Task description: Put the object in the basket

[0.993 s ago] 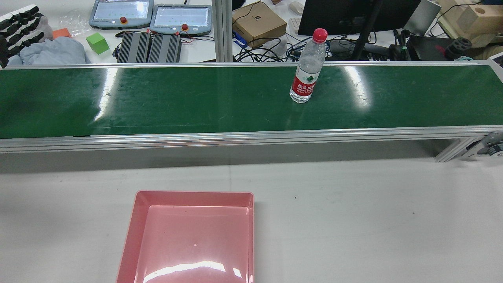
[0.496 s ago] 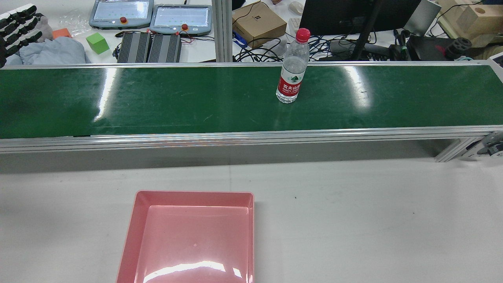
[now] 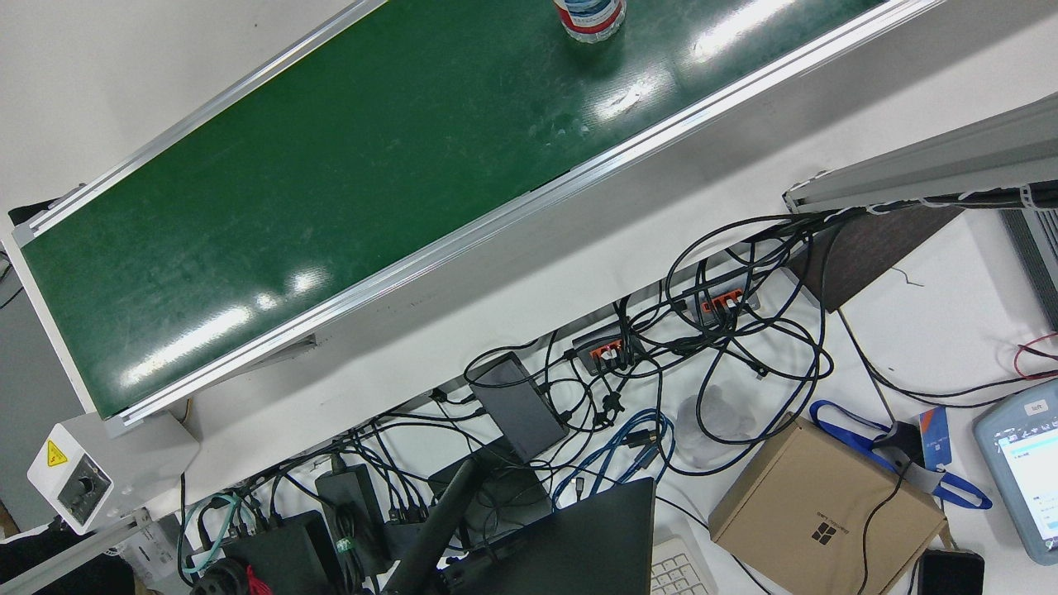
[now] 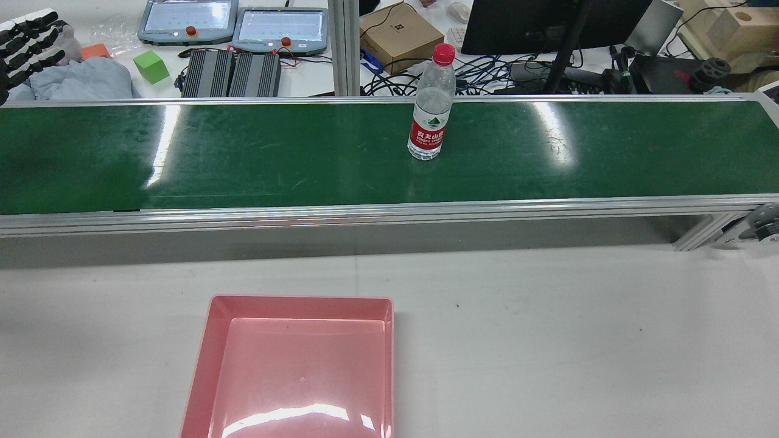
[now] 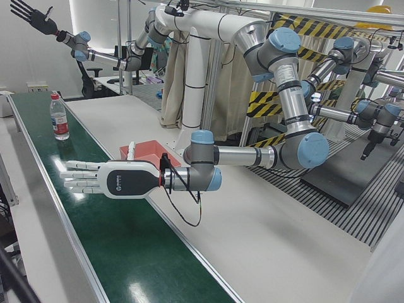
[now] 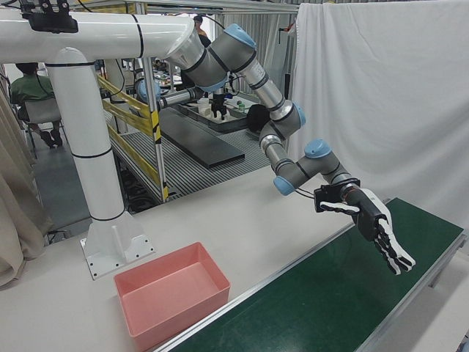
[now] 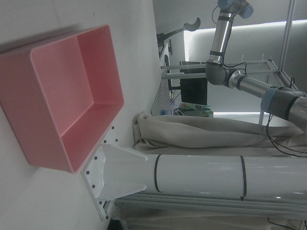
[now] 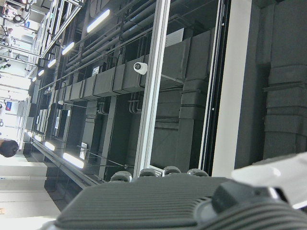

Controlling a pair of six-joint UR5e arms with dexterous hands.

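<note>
Over the green conveyor belt (image 5: 126,252), the left hand (image 5: 104,178) hovers flat and level, fingers straight and spread apart, with nothing between them. It holds nothing and touches neither the belt nor any object. Farther along the belt from that hand, well apart from it and off to the side its thumb is on, the water bottle (image 5: 59,117) stands upright on the green surface, red cap on and red label around its middle. In the rear view the bottle (image 4: 431,103) stands near the middle of the belt's length, about midway between the far rail and the near one. Behind the left hand's wrist, just off the belt on the white table (image 5: 265,233), sits the pink basket (image 5: 142,150), with nothing in it. The right hand (image 5: 28,16) is raised high in the air, far beyond the bottle from the left hand, its dark fingers fanned wide and holding nothing.
</note>
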